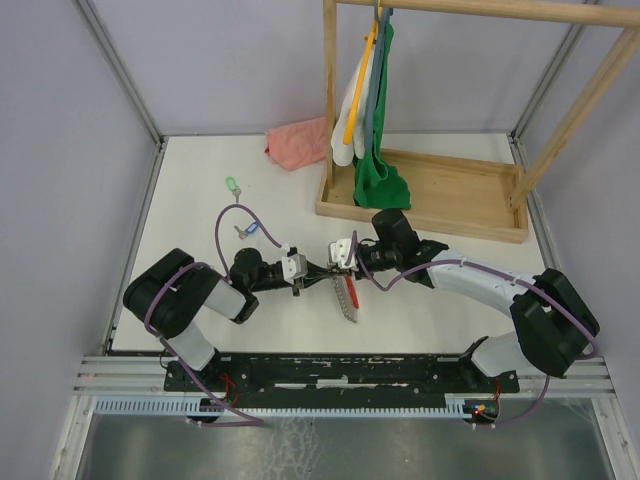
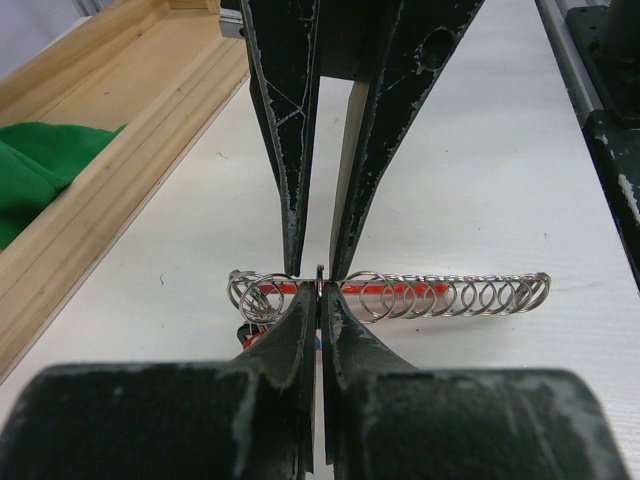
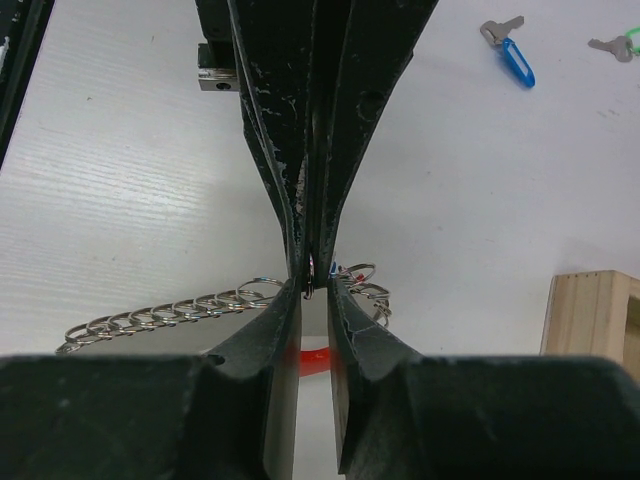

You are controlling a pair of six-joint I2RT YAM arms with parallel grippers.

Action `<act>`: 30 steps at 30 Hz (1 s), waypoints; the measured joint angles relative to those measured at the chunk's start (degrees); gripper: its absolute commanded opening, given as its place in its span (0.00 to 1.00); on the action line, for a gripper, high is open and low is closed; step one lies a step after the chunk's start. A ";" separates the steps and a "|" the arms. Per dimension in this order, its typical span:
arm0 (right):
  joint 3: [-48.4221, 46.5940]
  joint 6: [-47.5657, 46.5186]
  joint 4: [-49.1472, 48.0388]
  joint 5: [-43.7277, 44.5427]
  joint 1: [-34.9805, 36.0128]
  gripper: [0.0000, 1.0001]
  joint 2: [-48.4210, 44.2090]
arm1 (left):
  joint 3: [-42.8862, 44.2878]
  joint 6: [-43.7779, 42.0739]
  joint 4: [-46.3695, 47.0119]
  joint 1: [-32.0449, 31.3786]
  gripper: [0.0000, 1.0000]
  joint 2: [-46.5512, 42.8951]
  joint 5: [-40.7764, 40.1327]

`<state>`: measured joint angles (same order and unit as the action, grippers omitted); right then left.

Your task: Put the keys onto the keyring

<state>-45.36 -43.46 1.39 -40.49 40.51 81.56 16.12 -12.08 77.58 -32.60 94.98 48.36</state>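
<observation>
The keyring (image 1: 347,298) is held above the white table between the two arms: a row of silver rings (image 2: 440,295) over a red strap (image 2: 400,288). My left gripper (image 2: 320,295) is shut on one upright ring of it. From the opposite side, my right gripper (image 3: 315,285) straddles the same ring, its jaws a narrow gap apart, wider than the ring's wire. Both grippers meet tip to tip (image 1: 328,268). The blue key (image 1: 255,230) and the green key (image 1: 232,185) lie apart on the table to the far left, the blue key (image 3: 515,58) and the green key (image 3: 625,42) both untouched.
A wooden rack base (image 1: 440,195) with a green cloth (image 1: 380,180) and hanging garments stands behind the right arm. A pink cloth (image 1: 297,143) lies at the back. The rack's edge (image 2: 120,130) runs close on the left of my left gripper.
</observation>
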 measured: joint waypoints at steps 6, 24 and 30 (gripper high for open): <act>-0.11 -0.13 0.52 -0.55 0.00 0.10 0.37 | 0.00 -0.57 -0.48 -0.13 0.04 -0.07 -0.04; -0.57 -0.39 4.68 1.55 0.00 0.01 -2.56 | -1.70 -4.50 -3.48 -0.55 0.28 -6.47 -0.48; -0.57 -0.39 5.20 1.86 0.00 0.01 -2.95 | -1.70 -5.05 -5.18 -0.55 0.29 -6.49 -1.36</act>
<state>-45.93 -43.86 6.59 -38.63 40.51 78.61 14.41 -17.12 72.40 -33.15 88.49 47.00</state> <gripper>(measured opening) 0.017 0.292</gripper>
